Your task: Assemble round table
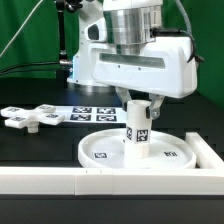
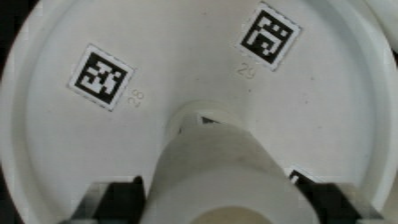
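Found the gripper (image 1: pixel 138 106) closed on the short cylindrical post (image 1: pixel 138 138), fingers clamped across its upper part, opening no wider than the post itself. Saw the post upright, its lower end at the centre of the large round rimmed disc (image 1: pixel 176 153). Confirmed in the wrist view: post (image 2: pixel 214 165) between the dark finger pads (image 2: pixel 118 197), running down to the middle of the disc (image 2: pixel 178 50), with square tags (image 2: pixel 103 78) flat on the disc face. Could not tell whether the lower end was merely resting on the centre or already partly turned in; no thread visible.

Located the disc on the black table (image 1: pixel 30 150), just behind the long white border wall (image 1: pixel 50 180) at the near edge, towards the exterior view's right. Noted the cross-shaped piece (image 1: pixel 28 118) lying loose at the exterior view's left, well apart from the disc. Noted the marker board (image 1: pixel 95 113) flat on the table, farther back than the disc.

Judged the step in hand to be fitting the post into the disc. Expected the next move to call for keeping the post vertical and centred, pressing lightly down and twisting about its axis, regrasping as needed. After that, releasing and fetching the cross-shaped piece for the post's top. Flagged as risks: tilt at the joint, or the disc turning along with the post
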Motion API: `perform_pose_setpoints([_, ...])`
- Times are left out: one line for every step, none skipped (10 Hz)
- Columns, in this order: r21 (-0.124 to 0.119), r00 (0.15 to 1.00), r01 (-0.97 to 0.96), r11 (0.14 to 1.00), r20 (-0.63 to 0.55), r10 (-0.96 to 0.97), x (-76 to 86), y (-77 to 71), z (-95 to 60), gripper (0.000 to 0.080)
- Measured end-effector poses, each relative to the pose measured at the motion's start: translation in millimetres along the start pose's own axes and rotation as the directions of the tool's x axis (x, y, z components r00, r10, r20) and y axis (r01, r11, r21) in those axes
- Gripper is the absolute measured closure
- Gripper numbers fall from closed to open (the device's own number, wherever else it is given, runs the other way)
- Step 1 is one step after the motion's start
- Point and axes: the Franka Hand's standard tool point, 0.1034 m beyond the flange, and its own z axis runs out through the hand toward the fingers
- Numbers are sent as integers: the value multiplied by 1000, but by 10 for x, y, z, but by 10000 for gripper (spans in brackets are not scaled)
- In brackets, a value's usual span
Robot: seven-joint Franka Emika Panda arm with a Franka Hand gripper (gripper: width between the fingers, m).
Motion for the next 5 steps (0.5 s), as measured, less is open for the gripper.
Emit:
perform_pose_setpoints([0,1000,-22,1000,1,22,-8,-4,3,390])
perform_pose_setpoints([0,1000,-11,1000,1,11,-10,-4,6,239])
perform_pose_setpoints([0,1000,-10,1000,2,10,-12,-4,8,178])
perform_pose_setpoints([-8,1000,20,1000,0,-20,-20,-3,3,178])
perform_pose_setpoints([-33,992,124,992,-7,-125,-57,-13,-49,155])
